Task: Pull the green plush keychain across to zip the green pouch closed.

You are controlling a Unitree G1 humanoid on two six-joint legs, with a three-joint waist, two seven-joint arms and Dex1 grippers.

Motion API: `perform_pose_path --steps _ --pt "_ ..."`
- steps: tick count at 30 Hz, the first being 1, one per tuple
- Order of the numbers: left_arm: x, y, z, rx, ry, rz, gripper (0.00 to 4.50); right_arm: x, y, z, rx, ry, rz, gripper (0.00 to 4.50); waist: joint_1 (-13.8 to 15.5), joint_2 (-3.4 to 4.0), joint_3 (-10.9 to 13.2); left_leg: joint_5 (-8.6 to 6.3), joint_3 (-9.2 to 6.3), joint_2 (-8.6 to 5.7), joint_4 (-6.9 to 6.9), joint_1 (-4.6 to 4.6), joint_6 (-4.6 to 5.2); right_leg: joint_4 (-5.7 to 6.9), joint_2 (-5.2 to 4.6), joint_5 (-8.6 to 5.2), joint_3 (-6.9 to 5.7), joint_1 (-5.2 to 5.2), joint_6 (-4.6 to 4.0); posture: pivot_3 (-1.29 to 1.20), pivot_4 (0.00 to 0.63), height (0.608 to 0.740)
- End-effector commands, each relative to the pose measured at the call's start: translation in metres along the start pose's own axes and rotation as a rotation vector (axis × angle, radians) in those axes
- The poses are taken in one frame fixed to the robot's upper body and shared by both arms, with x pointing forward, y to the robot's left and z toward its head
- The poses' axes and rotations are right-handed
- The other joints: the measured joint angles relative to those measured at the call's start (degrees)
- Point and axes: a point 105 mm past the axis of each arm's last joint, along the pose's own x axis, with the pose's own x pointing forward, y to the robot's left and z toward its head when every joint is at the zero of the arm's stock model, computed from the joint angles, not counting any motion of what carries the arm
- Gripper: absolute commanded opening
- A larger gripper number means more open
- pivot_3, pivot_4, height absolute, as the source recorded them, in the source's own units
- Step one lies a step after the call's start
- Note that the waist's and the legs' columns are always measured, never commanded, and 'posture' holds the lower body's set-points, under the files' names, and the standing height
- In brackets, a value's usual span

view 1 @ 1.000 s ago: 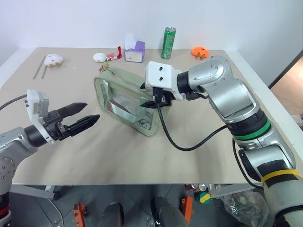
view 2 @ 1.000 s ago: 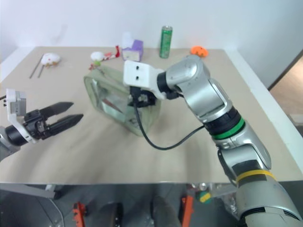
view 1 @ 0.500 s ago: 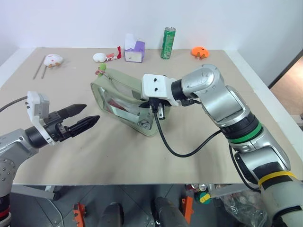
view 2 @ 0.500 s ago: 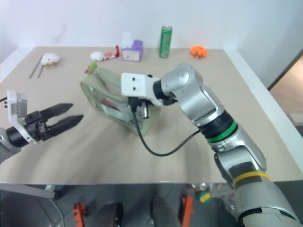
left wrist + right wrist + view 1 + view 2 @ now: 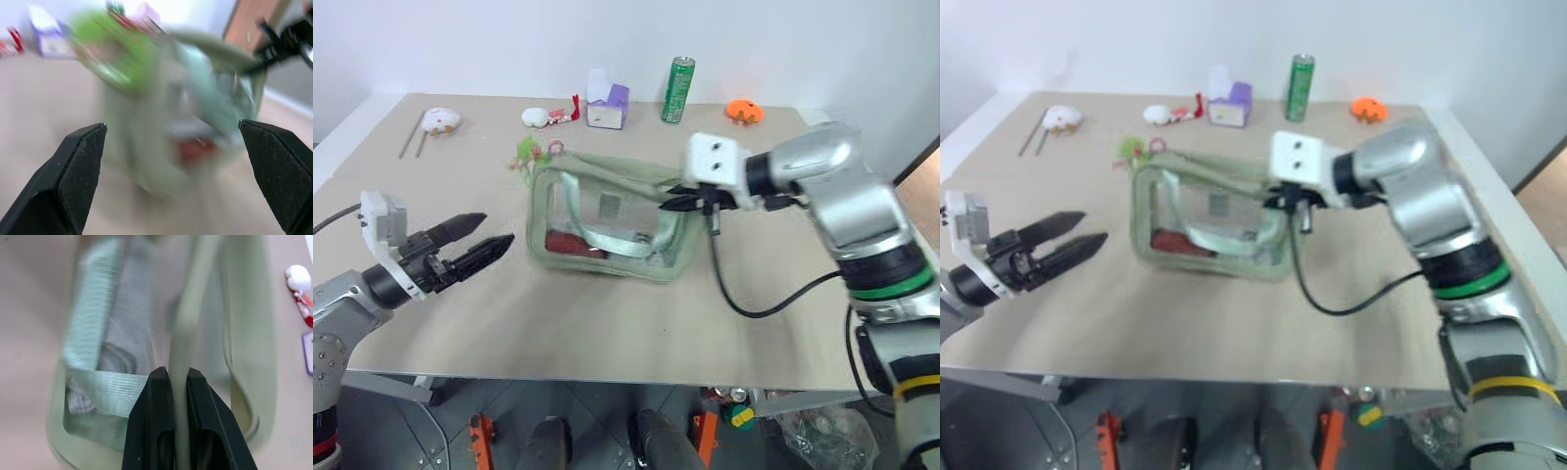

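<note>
1. The green plush keychain (image 5: 530, 151) hangs at the pouch's (image 5: 607, 220) far-left corner.
2. The right gripper (image 5: 177, 377) pinches the pouch's top edge at its other end.
3. The left gripper (image 5: 481, 240) hangs spread wide, apart from the pouch.

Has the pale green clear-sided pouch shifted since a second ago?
Yes: the pouch swung rightward at the end held by the right gripper, past the green drink can.

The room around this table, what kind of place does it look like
Probably a robot test space, not a home: a plain beige table against a bare white wall, with unrelated props along its far edge, such as a green drink can.
</note>
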Motion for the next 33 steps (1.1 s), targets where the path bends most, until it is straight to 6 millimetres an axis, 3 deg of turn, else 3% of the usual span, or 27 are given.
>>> perform_pose_path --steps 1,5,9,12,14,16,19,24,28,33 --pt "-0.009 0.008 0.025 -0.012 -0.131 0.034 4.5 -0.021 0.015 0.001 -0.096 -0.009 0.047 0.04 0.1 0.01 0.0 0.0 -0.03 0.0 0.0 -0.02 0.0 -0.01 0.0 0.0 -0.03 0.01 0.01 0.0 0.15 0.74" --pt "-0.011 0.015 0.028 -0.03 -0.142 0.054 4.5 -0.02 0.046 -0.005 -0.156 0.012 0.163 0.04 0.0 0.02 0.0 0.0 -0.05 -0.02 0.02 0.0 0.01 0.02 0.04 0.01 -0.04 0.01 0.0 0.0 0.15 0.74" --pt "-0.01 0.016 0.027 -0.033 -0.13 0.048 4.5 -0.014 0.062 -0.007 -0.188 0.027 0.217 0.04 0.0 0.01 0.0 0.0 -0.02 -0.01 0.06 0.19 0.0 0.02 0.07 0.05 -0.04 0.17 -0.02 0.0 0.15 0.74" --pt "-0.008 0.016 0.024 -0.032 -0.11 0.043 4.5 -0.009 0.06 0.0 -0.175 -0.008 0.203 0.04 -0.1 0.01 0.0 0.0 0.02 0.0 0.06 0.38 0.0 0.03 0.08 0.05 -0.02 0.31 -0.04 0.0 0.15 0.74" --pt "-0.006 0.015 0.024 -0.032 -0.102 0.037 4.5 -0.002 0.048 0.008 -0.133 -0.049 0.142 0.04 -0.3 0.0 0.0 0.01 0.08 0.04 0.06 0.43 0.0 0.04 0.11 0.11 0.0 0.31 -0.09 0.0 0.15 0.74" --pt "-0.004 0.014 0.023 -0.034 -0.093 0.031 4.5 0.002 0.034 0.019 -0.091 -0.112 0.081 0.81 -0.8 0.0 0.0 0.02 0.16 0.13 0.06 0.47 -0.01 0.05 0.2 0.21 0.05 0.27 -0.19 0.0 0.15 0.74" --pt "-0.001 0.012 0.019 -0.033 -0.071 0.02 4.5 -0.001 0.03 0.036 -0.02 -0.22 0.085 1.71 -0.8 0.01 0.0 0.08 0.07 0.23 0.04 0.43 -0.08 0.11 0.35 0.27 0.02 0.2 -0.28 0.0 0.15 0.74" --pt "0.006 0.006 0.013 -0.05 -0.057 -0.008 4.5 -0.024 0.024 0.046 0.149 -0.364 0.134 3.49 -0.6 0.02 0.0 0.08 -0.04 0.21 -0.03 0.31 -0.09 0.11 0.34 0.17 0.0 0.15 -0.26 0.0 0.15 0.74" --pt "0.008 0.003 0.01 -0.06 -0.05 -0.019 4.5 -0.055 0.015 0.046 0.235 -0.441 0.116 3.49 -0.5 0.02 0.0 0.07 -0.02 0.09 -0.03 0.26 -0.09 0.09 0.21 0.11 0.0 0.15 -0.16 0.0 0.15 0.74" --pt "0.01 0.002 0.01 -0.06 -0.047 -0.028 4.5 -0.074 0.016 0.016 0.243 -0.314 0.07 3.49 -0.1 0.01 0.0 0.07 0.02 0.06 -0.02 0.29 -0.08 0.07 0.19 0.09 -0.01 0.17 -0.15 0.0 0.15 0.74"
